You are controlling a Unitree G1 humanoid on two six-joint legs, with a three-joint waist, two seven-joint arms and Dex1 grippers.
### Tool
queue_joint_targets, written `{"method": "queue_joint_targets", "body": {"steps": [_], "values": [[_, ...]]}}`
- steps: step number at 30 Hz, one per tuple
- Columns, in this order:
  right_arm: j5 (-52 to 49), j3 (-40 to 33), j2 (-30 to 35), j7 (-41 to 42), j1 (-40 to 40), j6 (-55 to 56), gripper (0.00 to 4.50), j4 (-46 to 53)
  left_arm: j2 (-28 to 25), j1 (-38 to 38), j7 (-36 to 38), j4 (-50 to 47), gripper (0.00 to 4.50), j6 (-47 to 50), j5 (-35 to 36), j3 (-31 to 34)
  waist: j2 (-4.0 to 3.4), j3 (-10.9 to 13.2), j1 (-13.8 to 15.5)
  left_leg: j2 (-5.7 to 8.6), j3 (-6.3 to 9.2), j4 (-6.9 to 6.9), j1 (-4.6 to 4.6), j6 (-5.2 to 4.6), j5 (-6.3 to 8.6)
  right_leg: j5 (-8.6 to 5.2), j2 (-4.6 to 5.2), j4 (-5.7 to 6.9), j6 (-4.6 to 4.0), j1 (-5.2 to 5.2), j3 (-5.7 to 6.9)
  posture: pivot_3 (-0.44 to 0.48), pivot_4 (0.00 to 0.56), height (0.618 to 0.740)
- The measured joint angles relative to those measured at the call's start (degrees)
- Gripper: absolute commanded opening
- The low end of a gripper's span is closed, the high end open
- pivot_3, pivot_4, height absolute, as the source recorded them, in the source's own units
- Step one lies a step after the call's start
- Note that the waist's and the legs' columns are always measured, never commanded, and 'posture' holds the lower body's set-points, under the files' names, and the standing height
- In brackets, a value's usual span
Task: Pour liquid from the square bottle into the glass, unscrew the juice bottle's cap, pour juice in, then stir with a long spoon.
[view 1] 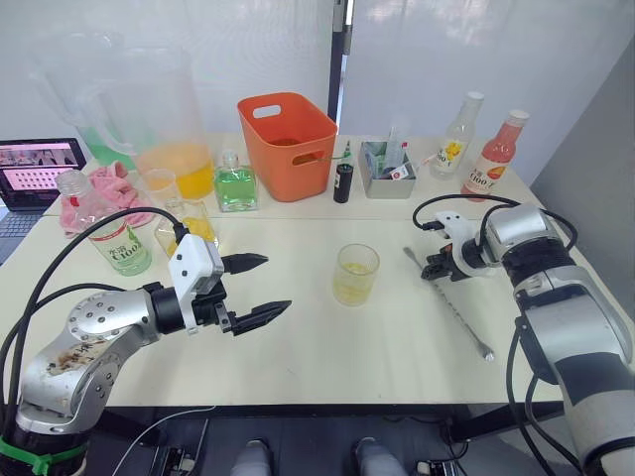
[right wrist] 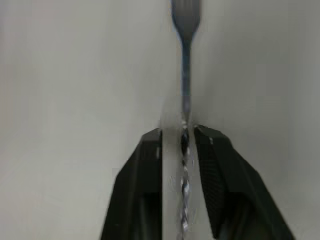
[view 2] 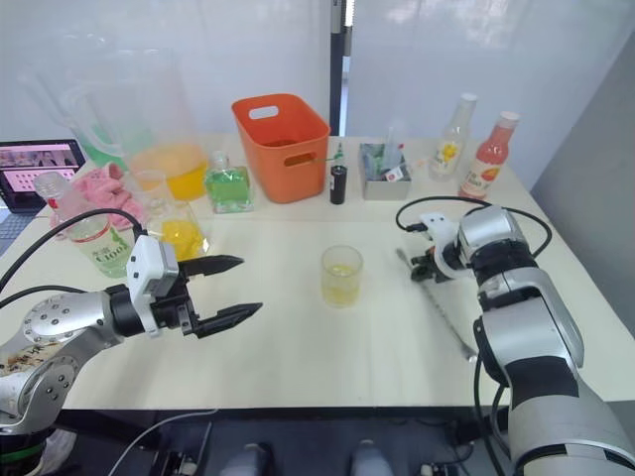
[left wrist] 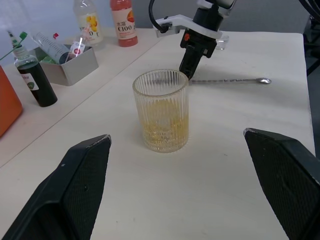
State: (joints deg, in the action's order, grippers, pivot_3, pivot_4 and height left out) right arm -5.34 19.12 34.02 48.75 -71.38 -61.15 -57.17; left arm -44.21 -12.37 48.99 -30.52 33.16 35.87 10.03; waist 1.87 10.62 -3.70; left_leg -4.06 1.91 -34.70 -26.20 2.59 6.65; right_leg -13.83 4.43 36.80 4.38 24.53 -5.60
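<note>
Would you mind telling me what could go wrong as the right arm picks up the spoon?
The long spoon lies flat on the table, and the right gripper straddles its thin stem with jaws opening again, so it may slip or pivot. Swinging it over, its long end could knock the glass.

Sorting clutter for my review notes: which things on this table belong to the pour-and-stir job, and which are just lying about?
Job:
glass, yellow liquid inside
juice bottle
long spoon, lying on the table between the right gripper fingers

Lying about:
orange bin
yellow-labelled bottle
pink-red bottle
green flask
laptop
</note>
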Motion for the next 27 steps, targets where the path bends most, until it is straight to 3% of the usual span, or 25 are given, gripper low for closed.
{"method": "queue_joint_targets", "body": {"steps": [6, 7, 13, 15, 18, 21, 27], "values": [[-0.04, -4.04, 1.20, 1.00, -0.25, -0.42, 4.33, 0.98, -1.04, 1.93, 0.56, 2.50, 4.50, 0.02, -1.11, -0.10, -0.02, 0.01, -0.07, 0.00, 0.00, 0.01, 0.00, 0.00, 0.00, 0.00, 0.00, 0.00, 0.00, 0.01, 0.01, 0.000, 0.150, 0.725], [-0.48, -5.20, 1.94, 1.48, -0.31, -0.61, 4.47, 2.00, -1.25, 2.10, 0.74, 2.83, 4.50, 0.00, -1.19, -0.09, -0.02, 0.01, -0.05, 0.00, 0.00, 0.01, 0.00, 0.00, 0.00, -0.01, 0.01, -0.01, 0.00, 0.01, 0.00, 0.000, 0.150, 0.725], [-5.16, -13.25, 6.74, 6.05, 3.19, 1.27, 4.47, 16.16, -1.60, 3.66, 2.41, 7.39, 4.50, -0.97, -1.89, 1.00, -0.04, 0.02, -0.09, 0.00, 0.00, 0.05, 0.04, 0.00, 0.01, -0.08, 0.00, -0.01, 0.10, 0.00, 0.01, 0.000, 0.150, 0.725], [-8.74, -19.82, 7.38, 6.23, 9.62, 3.60, 4.47, 23.21, -1.67, 4.53, 3.04, 10.36, 4.50, -3.70, -3.16, 2.70, 0.00, 0.00, 0.03, -0.01, 0.03, 0.07, 0.04, 0.00, 0.01, -0.09, 0.00, -0.04, 0.08, -0.05, 0.04, 0.000, 0.150, 0.725], [-10.86, -23.51, 8.09, 6.12, 16.09, 5.66, 4.47, 27.83, -2.68, 6.09, 3.80, 13.27, 4.50, -5.71, -4.25, 5.39, -0.02, 0.01, 0.09, 0.00, 0.01, 0.02, 0.03, 0.00, 0.00, -0.07, 0.02, -0.03, 0.08, -0.05, 0.01, 0.000, 0.150, 0.725], [-11.95, -31.02, 6.85, 2.64, 25.32, 17.78, 4.47, 37.00, -3.63, 10.00, 5.31, 13.89, 4.50, -8.64, -5.77, 6.92, -0.04, 0.01, 0.22, 0.00, -0.01, 0.07, 0.04, 0.01, 0.01, -0.08, 0.02, -0.06, 0.09, -0.04, 0.01, 0.000, 0.150, 0.725], [-17.55, -40.00, 6.05, 1.91, 35.98, 25.76, 4.47, 45.26, -1.83, 14.78, 3.77, 17.41, 4.50, -14.45, -8.75, 11.21, -0.04, 0.01, 0.30, -0.01, 0.00, 0.03, 0.15, 0.01, 0.01, -0.09, 0.03, -0.06, 0.06, -0.18, 0.01, 0.000, 0.150, 0.725]]}}
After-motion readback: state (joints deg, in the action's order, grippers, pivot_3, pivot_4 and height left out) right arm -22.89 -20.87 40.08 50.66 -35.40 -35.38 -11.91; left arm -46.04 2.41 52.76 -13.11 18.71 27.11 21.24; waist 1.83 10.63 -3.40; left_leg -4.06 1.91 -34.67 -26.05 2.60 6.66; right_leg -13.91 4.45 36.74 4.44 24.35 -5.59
